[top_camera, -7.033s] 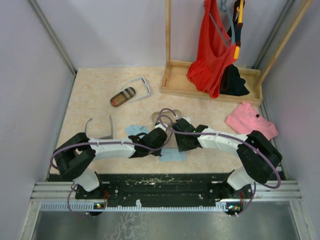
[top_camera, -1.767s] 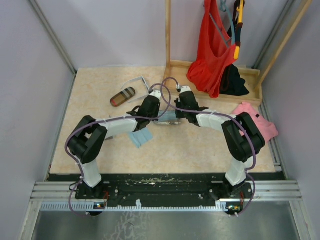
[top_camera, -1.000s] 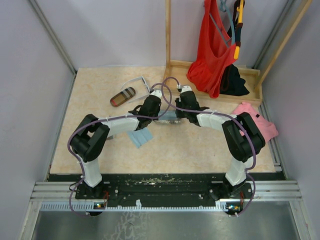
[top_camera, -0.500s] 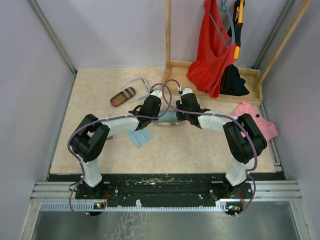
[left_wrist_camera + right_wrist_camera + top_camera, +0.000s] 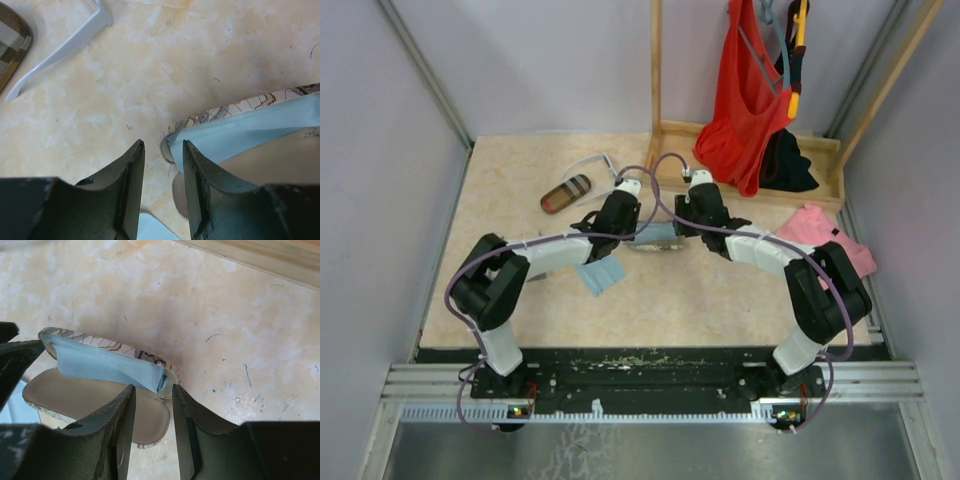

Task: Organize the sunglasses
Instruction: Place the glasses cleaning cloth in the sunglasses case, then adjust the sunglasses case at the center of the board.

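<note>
The white-framed sunglasses (image 5: 594, 168) lie open at the back left of the table; one pale arm (image 5: 60, 49) shows in the left wrist view. An open grey-patterned case (image 5: 655, 244) holds a folded light blue cloth (image 5: 100, 363). My left gripper (image 5: 635, 230) hovers at the case's left end, open (image 5: 163, 156), with nothing between its fingers. My right gripper (image 5: 680, 232) hangs over the case's right end, open (image 5: 152, 396), with the lid's end below the gap and untouched.
A brown-striped case (image 5: 566, 193) lies beside the white pair. A second blue cloth (image 5: 600, 273) sits nearer me. A pink garment (image 5: 817, 238) lies at the right. A wooden rack (image 5: 670, 165) with a red garment (image 5: 745, 95) stands at the back.
My left gripper's jaws have spread apart over the last second. The blue cloth stays lying in the open case. The right wrist has lifted back slightly.
</note>
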Robot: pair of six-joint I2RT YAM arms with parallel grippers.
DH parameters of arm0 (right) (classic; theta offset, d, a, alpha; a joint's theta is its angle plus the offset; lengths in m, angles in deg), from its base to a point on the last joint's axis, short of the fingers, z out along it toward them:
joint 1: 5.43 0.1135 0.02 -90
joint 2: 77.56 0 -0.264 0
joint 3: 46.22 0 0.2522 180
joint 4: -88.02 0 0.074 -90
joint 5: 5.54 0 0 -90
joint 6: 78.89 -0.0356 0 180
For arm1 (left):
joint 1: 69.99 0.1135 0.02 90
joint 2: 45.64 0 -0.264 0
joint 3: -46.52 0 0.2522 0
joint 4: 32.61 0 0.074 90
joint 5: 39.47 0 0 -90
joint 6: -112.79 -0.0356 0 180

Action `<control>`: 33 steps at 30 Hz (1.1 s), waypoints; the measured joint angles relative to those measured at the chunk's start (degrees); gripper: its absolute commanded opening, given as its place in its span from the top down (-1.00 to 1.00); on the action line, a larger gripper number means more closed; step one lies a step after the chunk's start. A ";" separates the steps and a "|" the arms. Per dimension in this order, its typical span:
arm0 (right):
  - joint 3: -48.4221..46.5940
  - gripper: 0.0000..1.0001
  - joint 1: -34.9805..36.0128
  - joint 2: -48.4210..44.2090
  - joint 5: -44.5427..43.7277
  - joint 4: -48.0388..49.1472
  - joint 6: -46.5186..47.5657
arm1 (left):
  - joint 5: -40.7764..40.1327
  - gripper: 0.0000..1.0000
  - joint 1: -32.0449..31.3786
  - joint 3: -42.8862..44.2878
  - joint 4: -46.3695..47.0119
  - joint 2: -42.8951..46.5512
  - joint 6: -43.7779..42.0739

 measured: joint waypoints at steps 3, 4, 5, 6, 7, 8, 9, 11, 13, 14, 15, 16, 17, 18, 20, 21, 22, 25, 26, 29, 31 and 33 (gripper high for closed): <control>-0.02 0.28 -0.02 -0.07 -0.59 -0.98 0.39 | -0.02 0.13 0.00 -2.01 -0.11 3.13 1.03; -0.13 0.28 -0.02 -0.07 -0.70 -1.46 0.46 | -0.09 0.12 0.00 -2.62 -0.07 4.17 1.33; -0.57 0.28 -0.02 0.07 -0.92 -2.34 0.55 | -0.35 0.12 0.00 -3.98 0.11 6.14 2.10; -1.07 0.28 -0.02 0.22 -1.03 -2.97 0.70 | -0.74 0.12 0.00 -5.46 0.13 8.28 2.75; -1.95 0.28 -0.02 0.52 -1.20 -3.76 0.90 | -0.98 0.12 0.00 -6.19 0.02 9.44 3.15; -2.91 0.28 -0.02 0.87 -1.29 -4.42 1.07 | -1.46 0.12 0.00 -7.82 0.04 11.63 4.20; -4.02 0.28 -0.02 1.40 -1.38 -4.90 1.27 | -1.77 0.12 0.00 -8.79 -0.13 12.98 4.81; -6.58 0.28 -0.02 2.93 -1.49 -5.35 1.55 | -2.27 0.12 0.00 -11.37 -0.79 16.33 6.67; -8.90 0.28 -0.02 4.72 -1.51 -5.95 2.01 | -2.64 0.12 0.00 -13.92 -1.70 19.39 8.63; -9.92 0.28 -0.02 5.55 -1.51 -6.54 2.34 | -2.71 0.12 0.00 -15.50 -2.45 21.07 9.66; -10.91 0.28 -0.02 6.25 -1.49 -7.23 2.54 | -2.71 0.12 0.00 -16.44 -2.97 22.12 10.23; -12.66 0.28 -0.02 7.48 -1.51 -8.48 2.97 | -2.54 0.12 0.00 -17.70 -3.80 23.45 11.21; -14.05 0.28 -0.02 8.63 -1.44 -9.18 3.32 | -2.27 0.12 0.00 -18.67 -4.68 24.46 11.96; -16.13 0.28 -0.02 10.21 -1.44 -10.29 3.69 | -1.90 0.12 0.00 -19.47 -5.51 25.29 12.81; -19.21 0.28 -0.02 12.83 -1.49 -11.23 4.48 | -1.11 0.12 0.00 -21.03 -7.04 26.80 14.25; -20.35 0.28 -0.02 13.88 -1.49 -11.80 4.90 | -0.76 0.12 0.00 -21.64 -7.91 27.41 14.84; -21.40 0.28 -0.02 14.80 -1.51 -12.44 5.20 | -0.42 0.11 0.00 -22.16 -8.61 27.98 15.32; -25.20 0.28 -0.02 18.10 -1.40 -14.86 6.51 | 1.09 0.11 0.00 -22.86 -10.34 29.05 16.63; -26.49 0.28 -0.02 19.19 -1.38 -15.78 6.99 | 1.75 0.11 0.00 -22.99 -10.58 29.22 16.96; -29.57 0.28 -0.02 22.36 -1.36 -17.90 8.13 | 3.58 0.11 -0.02 -23.21 -10.99 29.29 17.81; -29.99 0.28 -0.02 23.32 -1.40 -19.04 8.74 | 4.70 0.11 -0.02 -23.34 -11.13 29.27 18.14; -29.99 0.28 -0.02 23.89 -1.42 -20.33 9.14 | 5.57 0.11 -0.02 -23.41 -11.13 29.24 18.36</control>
